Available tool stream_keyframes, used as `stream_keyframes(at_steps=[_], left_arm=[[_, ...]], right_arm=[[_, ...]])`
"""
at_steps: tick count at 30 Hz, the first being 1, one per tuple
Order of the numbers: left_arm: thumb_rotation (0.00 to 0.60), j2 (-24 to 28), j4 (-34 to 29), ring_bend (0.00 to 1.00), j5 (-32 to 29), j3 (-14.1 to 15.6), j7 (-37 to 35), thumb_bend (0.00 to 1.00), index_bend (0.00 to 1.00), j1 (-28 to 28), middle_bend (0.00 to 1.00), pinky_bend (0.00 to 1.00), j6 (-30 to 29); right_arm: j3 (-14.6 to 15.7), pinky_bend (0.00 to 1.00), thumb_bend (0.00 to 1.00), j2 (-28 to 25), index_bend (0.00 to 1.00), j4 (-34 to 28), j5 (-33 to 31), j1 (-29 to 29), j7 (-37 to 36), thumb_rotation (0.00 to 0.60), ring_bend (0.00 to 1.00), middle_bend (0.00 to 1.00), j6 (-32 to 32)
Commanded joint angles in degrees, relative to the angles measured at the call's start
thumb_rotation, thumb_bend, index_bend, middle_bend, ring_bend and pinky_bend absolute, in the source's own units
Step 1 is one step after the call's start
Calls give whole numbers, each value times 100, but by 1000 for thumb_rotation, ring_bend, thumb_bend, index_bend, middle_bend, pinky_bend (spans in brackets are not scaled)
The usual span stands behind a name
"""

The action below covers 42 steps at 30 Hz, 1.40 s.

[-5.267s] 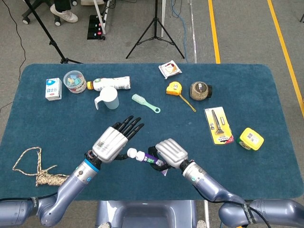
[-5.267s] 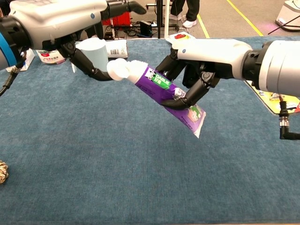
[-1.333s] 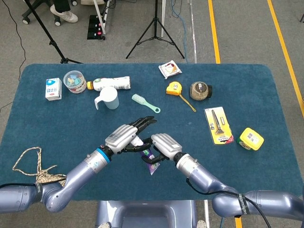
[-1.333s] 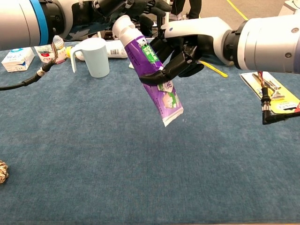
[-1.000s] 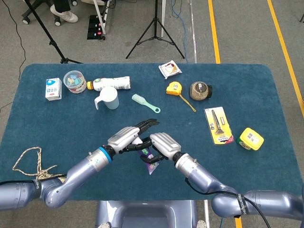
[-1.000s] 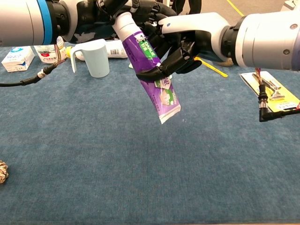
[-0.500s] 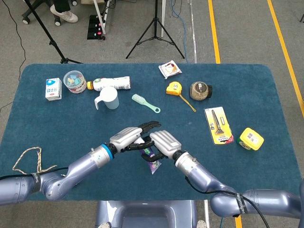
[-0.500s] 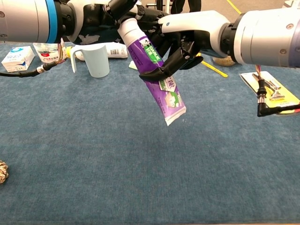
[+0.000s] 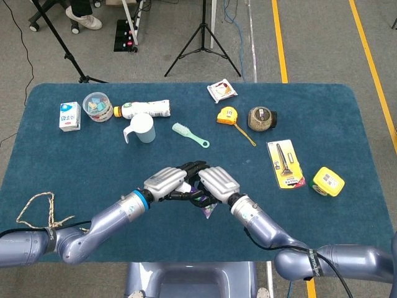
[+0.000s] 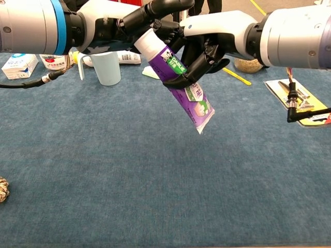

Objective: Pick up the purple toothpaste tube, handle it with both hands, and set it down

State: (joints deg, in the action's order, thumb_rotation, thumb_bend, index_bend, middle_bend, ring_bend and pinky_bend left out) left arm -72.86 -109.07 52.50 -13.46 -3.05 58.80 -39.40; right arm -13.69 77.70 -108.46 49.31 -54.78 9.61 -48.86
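The right robot hand (image 10: 207, 44) wraps its dark fingers around the middle of the purple toothpaste tube (image 10: 181, 82). The left robot hand (image 10: 139, 20) grips the tube's white cap end. The tube hangs tilted above the blue surface (image 10: 155, 186), crimped end toward 5 o'clock. A pale blue cup (image 10: 105, 66) stands at 10 o'clock, well apart.

Grey floor (image 9: 322, 37), yellow lines (image 9: 280, 43), tripod (image 9: 202, 37)

Your arms are glossy silver-grey shells; the left robot hand (image 9: 166, 180) and right robot hand (image 9: 217, 181) carry ribbed silver backs, black fingers (image 10: 178, 80), and a blue wrist band at frame left.
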Motion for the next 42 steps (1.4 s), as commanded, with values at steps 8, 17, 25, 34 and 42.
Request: stream_keyframes(at_steps=[8, 17, 25, 34, 42], left_arm=[[0, 250, -293, 0, 216, -14, 371, 22, 0, -401, 0, 150, -1089], [0, 896, -670, 0, 740, 309, 717, 23, 0, -1086, 0, 150, -1850], [0, 1420, -904, 0, 1390, 780, 931, 23, 0, -1873, 0, 150, -2554], [0, 1813, -880, 0, 1828, 1107, 832, 23, 0, -2615, 0, 150, -3091], [0, 1934, -693, 0, 1928, 1209, 605, 23, 0, -3008, 0, 150, -3194]], right_arm=[[193, 1000, 723, 33, 847, 242, 127, 113, -82, 512, 1000, 918, 33], [502, 1000, 723, 40, 843, 746, 169, 153, 328, 513, 1000, 910, 3], [723, 1000, 722, 56, 838, 1175, -1, 82, 872, 513, 1000, 907, 29], [824, 939, 723, 424, 777, 1570, -92, -46, 1275, 514, 962, 848, 87], [933, 597, 704, 571, 276, 1646, -251, -93, 1683, 224, 565, 469, -13]])
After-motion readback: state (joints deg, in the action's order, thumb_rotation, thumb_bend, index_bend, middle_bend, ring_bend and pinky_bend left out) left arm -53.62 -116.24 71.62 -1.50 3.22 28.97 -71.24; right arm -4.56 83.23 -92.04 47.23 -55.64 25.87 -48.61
